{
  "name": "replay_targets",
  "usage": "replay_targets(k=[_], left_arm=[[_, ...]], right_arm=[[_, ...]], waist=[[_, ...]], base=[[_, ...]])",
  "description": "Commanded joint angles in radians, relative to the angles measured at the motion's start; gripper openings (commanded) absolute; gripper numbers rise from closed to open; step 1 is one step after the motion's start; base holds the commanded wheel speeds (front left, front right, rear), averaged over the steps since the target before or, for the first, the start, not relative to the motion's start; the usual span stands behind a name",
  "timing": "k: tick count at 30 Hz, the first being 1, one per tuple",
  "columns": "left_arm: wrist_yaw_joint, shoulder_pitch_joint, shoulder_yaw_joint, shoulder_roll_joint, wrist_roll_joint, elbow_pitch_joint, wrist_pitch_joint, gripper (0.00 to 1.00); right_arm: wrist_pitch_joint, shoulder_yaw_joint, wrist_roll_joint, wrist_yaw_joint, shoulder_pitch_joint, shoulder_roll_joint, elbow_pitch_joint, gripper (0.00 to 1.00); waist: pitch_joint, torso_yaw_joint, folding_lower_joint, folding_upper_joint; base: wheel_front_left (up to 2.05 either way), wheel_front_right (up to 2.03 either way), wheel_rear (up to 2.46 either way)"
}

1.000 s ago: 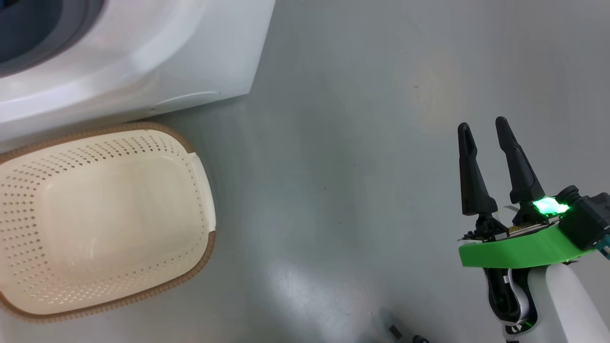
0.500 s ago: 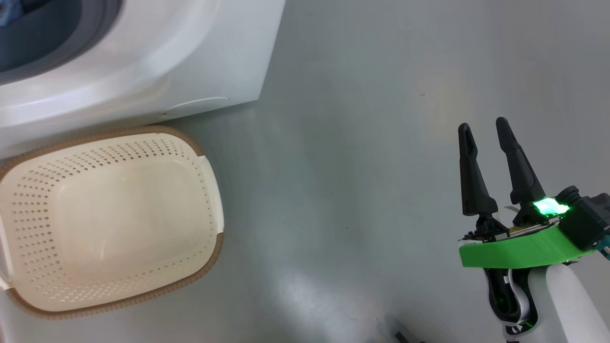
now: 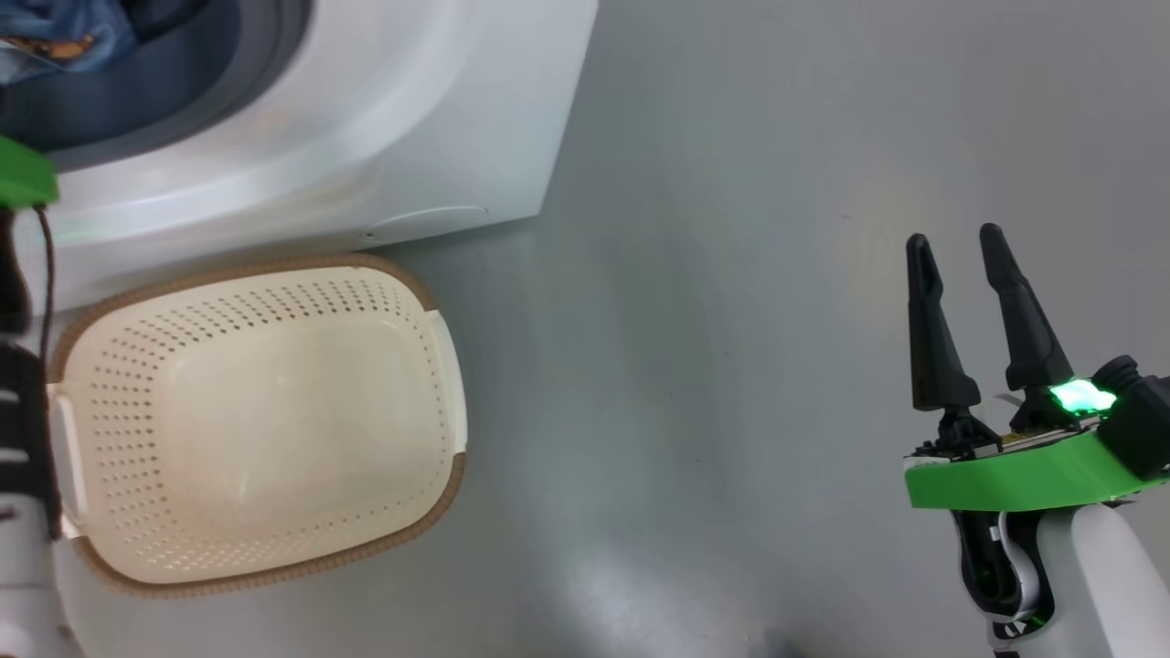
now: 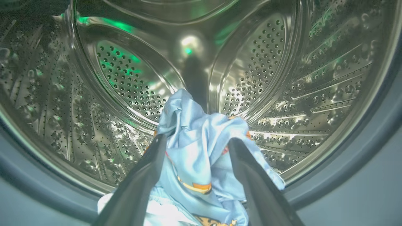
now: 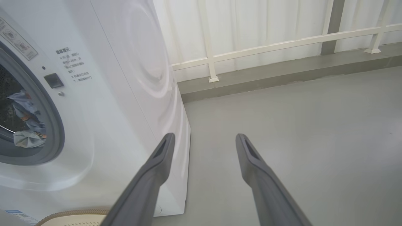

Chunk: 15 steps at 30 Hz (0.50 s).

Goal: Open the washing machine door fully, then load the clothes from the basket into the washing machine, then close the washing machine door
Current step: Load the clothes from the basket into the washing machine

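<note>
The white washing machine stands at the upper left, and its side fills the left of the right wrist view. Its door is out of view. My left gripper reaches into the steel drum, open, with the light blue clothes heaped loosely between its spread fingers. The clothes also show in the drum mouth. The cream basket sits on the floor in front of the machine with nothing in it. My right gripper hovers open over bare floor at the lower right.
My left arm's green wrist piece and forearm run along the left edge beside the basket. Grey floor stretches right of the machine. A raised ledge with a white railing and curtain lies beyond.
The head camera has swung left, so machine and basket sit further right in the picture. The drum mouth with clothes and my left arm's green wrist piece have come into view.
</note>
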Motion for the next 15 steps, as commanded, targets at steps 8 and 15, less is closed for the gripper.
replay_targets(k=[8, 15], left_arm=[[0.0, 0.165, 0.035, 0.014, -0.005, -0.145, -0.006, 1.0], [0.0, 0.298, 0.071, -0.031, -0.017, -0.244, -0.006, 1.0]], right_arm=[[-0.005, -0.004, 0.0, 0.006, 0.051, -0.029, -0.012, 1.0], [-0.005, -0.008, 0.003, 0.006, 0.077, -0.043, 0.001, 1.0]], waist=[[-0.077, 0.043, 0.0, -0.0001], [-0.144, 0.068, 0.0, -0.0001]], base=[[0.0, 0.0, 0.0], [0.0, 0.0, 0.0]])
